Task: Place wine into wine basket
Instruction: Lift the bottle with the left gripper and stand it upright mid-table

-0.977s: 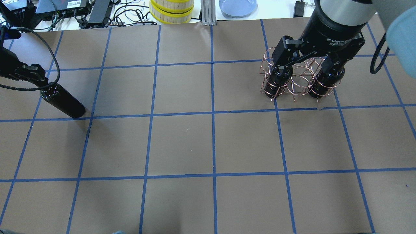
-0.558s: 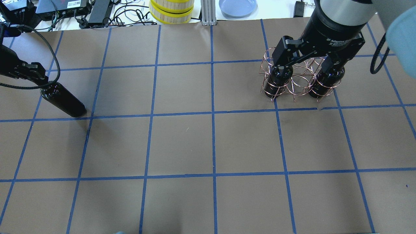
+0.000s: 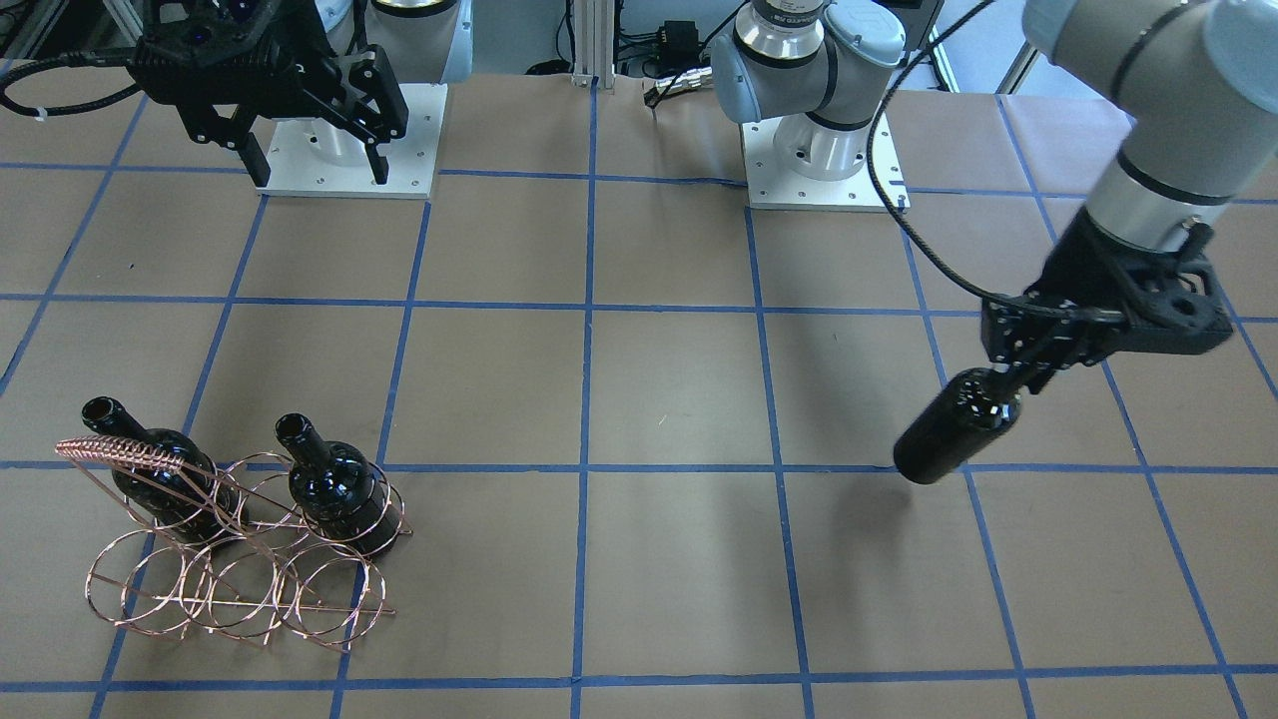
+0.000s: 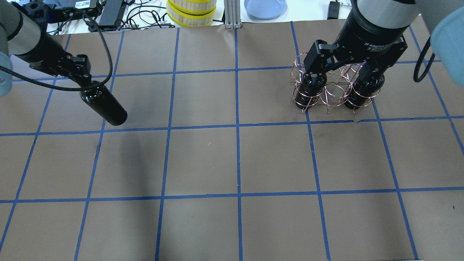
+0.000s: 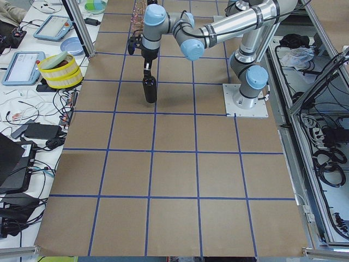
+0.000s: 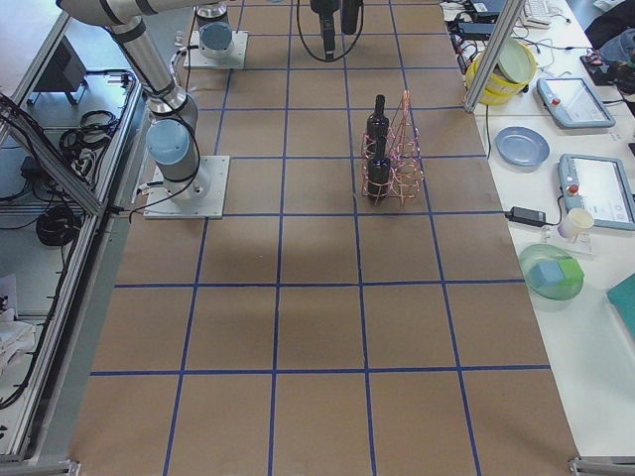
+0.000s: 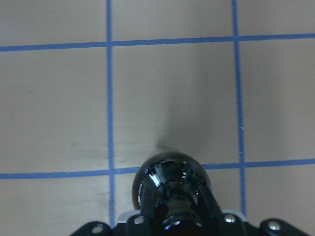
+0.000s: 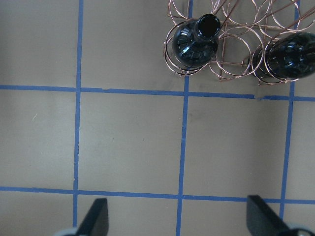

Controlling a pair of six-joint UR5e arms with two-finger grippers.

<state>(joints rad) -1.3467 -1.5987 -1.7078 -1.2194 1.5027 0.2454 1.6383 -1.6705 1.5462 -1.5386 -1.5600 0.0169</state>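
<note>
Left gripper (image 4: 88,85) grasping wine (image 4: 105,107) neck (bottle hanging upright); right gripper (image 3: 319,175) released.

Rose-gold copper wire rack (image 3: 240,589): 1. Glossy near-black glass wine bottles: 3. First bottle (image 3: 165,489) and second bottle (image 3: 339,494) stand in rack rings. Third bottle (image 3: 954,434) is well apart from rack, neck gripped by left end effector (image 3: 1003,384). End effectors: 2, counting right end effector (image 3: 319,178). Pale blue round plate (image 4: 265,7): 1, on the white side counter, beyond rack. Yellow-rimmed round tubs (image 4: 191,12): 2, stacked.
</note>
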